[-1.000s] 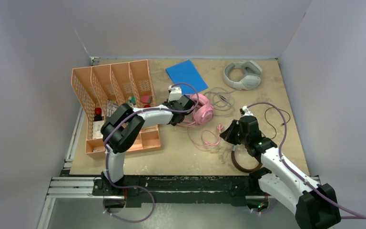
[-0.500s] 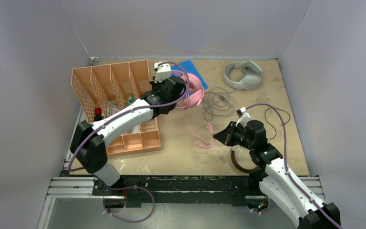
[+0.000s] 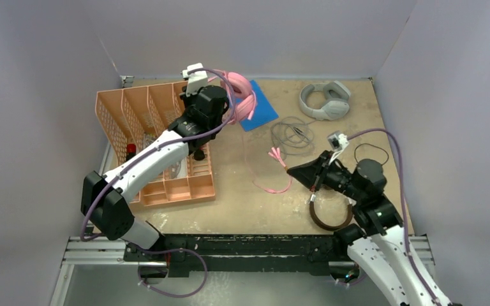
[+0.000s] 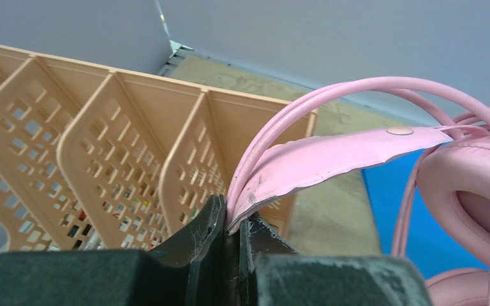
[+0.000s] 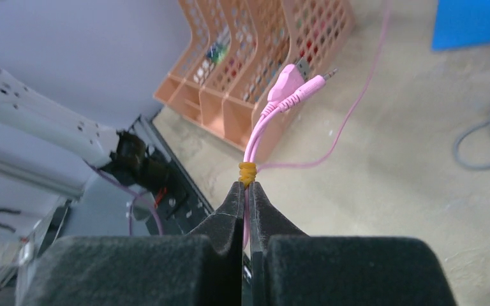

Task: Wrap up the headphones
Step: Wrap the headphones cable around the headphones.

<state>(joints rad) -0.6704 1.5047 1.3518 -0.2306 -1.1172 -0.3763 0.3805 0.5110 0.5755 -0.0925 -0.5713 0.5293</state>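
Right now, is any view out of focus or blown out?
Top external: even light, soft shadows on the table, no glare. Left wrist: left fingers blurred up close, pink headband crisp. Right wrist: right fingers soft, pink cable and plugs sharp, organizer slightly soft behind.

The top camera looks down from high at the whole table (image 3: 242, 204). Both wrist cameras look forward from very near. All three see the orange rack (image 3: 141, 107).
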